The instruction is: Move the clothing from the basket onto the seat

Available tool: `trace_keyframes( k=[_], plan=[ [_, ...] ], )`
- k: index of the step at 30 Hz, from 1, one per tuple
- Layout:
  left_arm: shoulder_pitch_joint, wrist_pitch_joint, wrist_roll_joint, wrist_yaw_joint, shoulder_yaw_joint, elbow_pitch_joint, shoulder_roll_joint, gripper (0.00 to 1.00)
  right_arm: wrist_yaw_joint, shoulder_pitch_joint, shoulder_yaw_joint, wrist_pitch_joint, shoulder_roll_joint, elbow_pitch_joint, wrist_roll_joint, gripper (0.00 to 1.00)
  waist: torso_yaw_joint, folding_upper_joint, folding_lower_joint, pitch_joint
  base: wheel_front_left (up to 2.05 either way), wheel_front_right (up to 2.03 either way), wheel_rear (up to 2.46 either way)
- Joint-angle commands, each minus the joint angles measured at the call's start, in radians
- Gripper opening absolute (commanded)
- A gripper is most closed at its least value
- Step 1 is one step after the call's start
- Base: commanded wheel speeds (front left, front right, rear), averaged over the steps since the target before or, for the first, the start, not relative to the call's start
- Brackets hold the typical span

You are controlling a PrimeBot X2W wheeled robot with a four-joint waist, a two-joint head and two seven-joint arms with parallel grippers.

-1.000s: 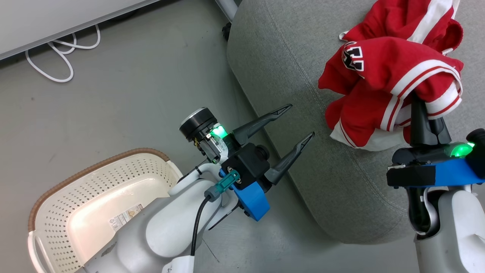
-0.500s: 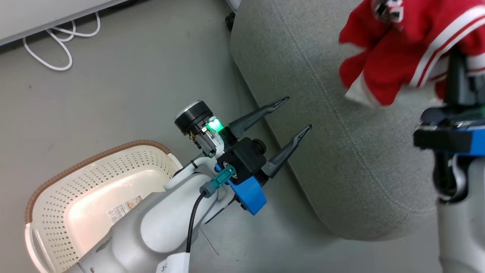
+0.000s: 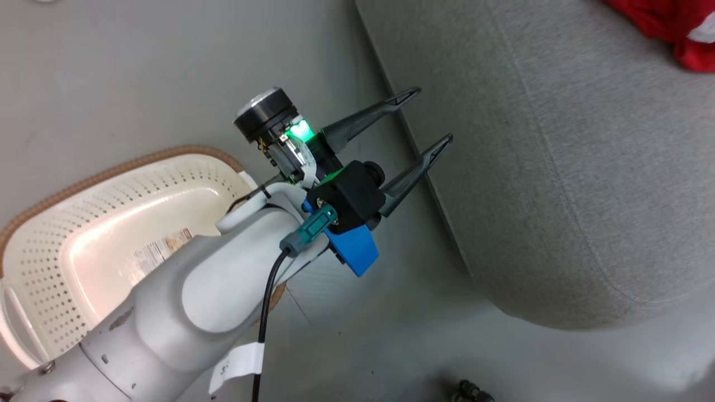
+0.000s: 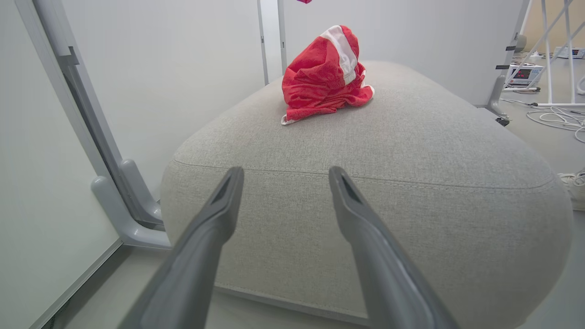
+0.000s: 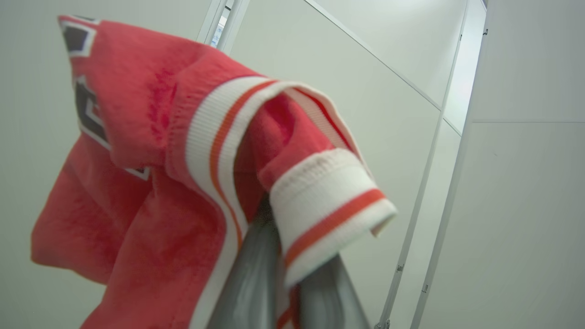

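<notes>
- Head view: our left hand point(image 3: 434, 113) is released, fingers spread, between the basket point(image 3: 111, 173) on the floor point(image 3: 167, 84) and the seat point(image 3: 558, 167). Red clothing point(image 3: 670, 22) shows at upper right.
- Left wrist view: a crumpled garment point(image 4: 324, 77) lies on the seat.
- Right wrist view: our right hand point(image 5: 279, 256) is clenched on a striped garment point(image 5: 160, 160).
</notes>
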State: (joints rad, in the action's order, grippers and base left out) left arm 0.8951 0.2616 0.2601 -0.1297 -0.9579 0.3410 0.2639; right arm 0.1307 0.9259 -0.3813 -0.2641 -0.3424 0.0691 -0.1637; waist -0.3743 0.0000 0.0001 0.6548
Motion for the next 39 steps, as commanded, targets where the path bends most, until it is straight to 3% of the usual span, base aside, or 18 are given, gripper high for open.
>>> trace_keyframes(
  k=[1, 6, 10, 25, 35, 36, 37, 38, 39],
  plan=[
    [0.028, 0.005, -0.007, -0.001, -0.006, -0.004, 0.009, 1.00, 0.000, 0.027, -0.025, -0.001, -0.035, 0.031, -0.005, 0.00, 0.014, 0.0000, -0.0001, 0.066, 0.00, 0.00, 0.00],
    [0.064, 0.005, -0.014, -0.001, -0.012, -0.008, 0.025, 1.00, 0.000, 0.049, -0.096, 0.000, -0.102, 0.142, 0.004, 0.00, 0.019, 0.0000, -0.0001, 0.124, 0.00, 0.00, 0.00],
    [0.084, 0.005, -0.015, -0.001, -0.019, -0.010, 0.035, 1.00, 0.000, 0.025, -0.124, -0.001, -0.107, 0.239, 0.023, 0.00, 0.020, 0.0000, -0.0001, 0.155, 0.00, 0.00, 0.00],
    [0.103, -0.001, -0.003, 0.005, -0.030, -0.018, 0.065, 1.00, 0.000, -0.040, -0.140, -0.001, 0.036, 0.441, 0.093, 0.00, 0.019, 0.0000, -0.0001, 0.193, 0.00, 0.00, 0.00],
    [0.105, -0.007, 0.003, 0.014, -0.035, -0.021, 0.076, 1.00, 0.000, -0.033, -0.117, 0.000, 0.061, 0.521, 0.083, 0.00, 0.010, 0.0000, -0.0001, 0.196, 0.00, 0.00, 0.00],
    [0.103, -0.007, 0.003, 0.015, -0.036, -0.019, 0.077, 1.00, 0.000, -0.038, -0.118, 0.000, 0.062, 0.516, 0.081, 0.31, 0.009, 0.0000, -0.0001, 0.191, 0.00, 0.00, 0.00],
    [0.100, -0.006, 0.004, 0.016, -0.037, -0.018, 0.077, 1.00, 0.000, -0.045, -0.119, -0.001, 0.062, 0.505, 0.079, 0.84, 0.008, 0.0000, -0.0001, 0.185, 0.00, 0.00, 0.00],
    [0.096, -0.006, 0.006, 0.017, -0.038, -0.016, 0.076, 1.00, 0.000, -0.053, -0.128, -0.001, 0.067, 0.493, 0.072, 1.00, 0.007, 0.0000, -0.0001, 0.178, 0.00, 0.00, 0.00],
    [0.092, -0.005, 0.010, 0.018, -0.037, -0.015, 0.073, 1.00, 0.000, -0.063, -0.140, -0.001, 0.073, 0.480, 0.066, 1.00, 0.006, 0.0000, -0.0001, 0.169, 0.00, 0.00, 0.00]
  ],
)
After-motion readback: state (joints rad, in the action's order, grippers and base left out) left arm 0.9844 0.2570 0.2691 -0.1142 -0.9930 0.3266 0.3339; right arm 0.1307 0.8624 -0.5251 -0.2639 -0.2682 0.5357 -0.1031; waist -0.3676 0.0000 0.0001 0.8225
